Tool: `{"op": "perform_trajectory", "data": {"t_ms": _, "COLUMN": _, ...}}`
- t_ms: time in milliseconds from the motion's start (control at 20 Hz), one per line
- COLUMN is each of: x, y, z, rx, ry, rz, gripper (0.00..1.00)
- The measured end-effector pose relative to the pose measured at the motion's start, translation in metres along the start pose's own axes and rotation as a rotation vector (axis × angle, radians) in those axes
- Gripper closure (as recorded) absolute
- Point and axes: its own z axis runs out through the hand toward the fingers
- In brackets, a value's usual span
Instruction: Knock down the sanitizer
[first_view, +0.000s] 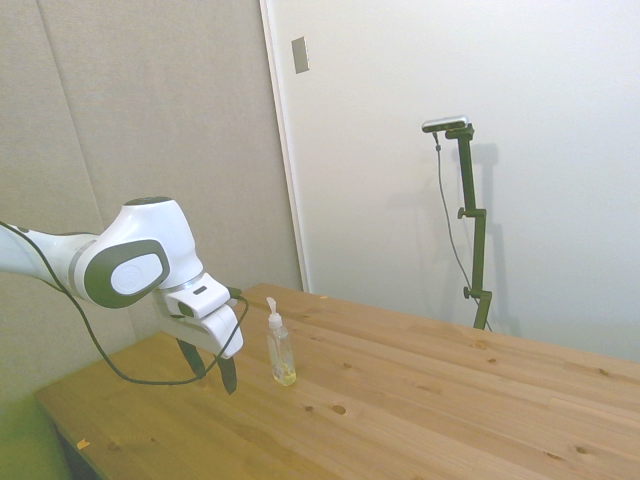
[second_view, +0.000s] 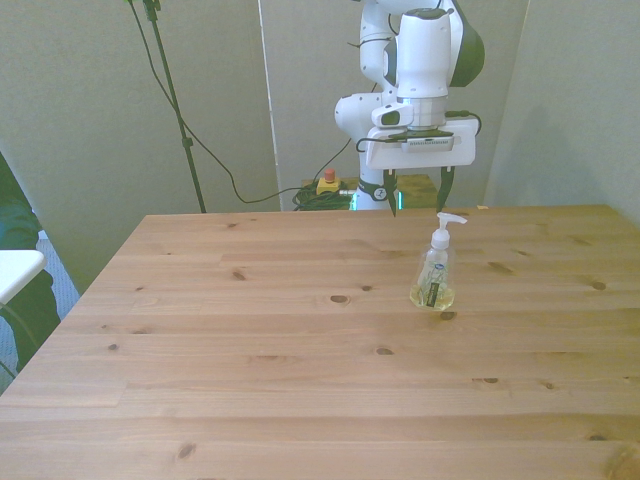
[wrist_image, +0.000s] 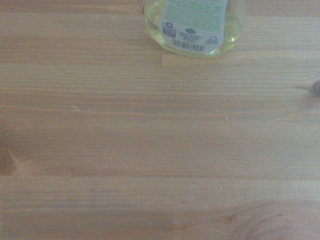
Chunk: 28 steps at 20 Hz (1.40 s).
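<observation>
Sanitizer (first_view: 280, 349) stood upright on the bench (first_view: 420, 400), just beyond the jaws, untouched. Gripper (second_view: 415, 190) hovered low, jaws apart, holding nothing.

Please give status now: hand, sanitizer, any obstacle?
Hand open, low behind the sanitizer, not touching. Sanitizer upright on the table. Nothing between them.

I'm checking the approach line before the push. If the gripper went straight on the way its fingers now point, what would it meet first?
Probably the table. The gripper points down, its fingers open, just beside the upright sanitizer, so it would likely land on bare wood short of it, though depth is unclear.
</observation>
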Motion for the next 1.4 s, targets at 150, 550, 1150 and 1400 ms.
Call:
{"op": "perform_trajectory", "data": {"t_ms": 150, "x": 0.001, "y": -0.002, "z": 0.001, "rx": -0.004, "ry": -0.002, "rz": 0.001, "gripper": 0.0}}
{"op": "perform_trajectory", "data": {"t_ms": 550, "x": 0.021, "y": -0.08, "z": 0.002, "rx": -0.022, "ry": 0.009, "rz": 0.038, "gripper": 1.0}}
{"op": "perform_trajectory", "data": {"t_ms": 1150, "x": 0.056, "y": -0.126, "z": 0.013, "rx": -0.085, "ry": -0.01, "rz": 0.064, "gripper": 1.0}}
{"op": "perform_trajectory", "data": {"t_ms": 1400, "x": 0.066, "y": -0.13, "z": 0.017, "rx": -0.096, "ry": -0.015, "rz": 0.072, "gripper": 1.0}}
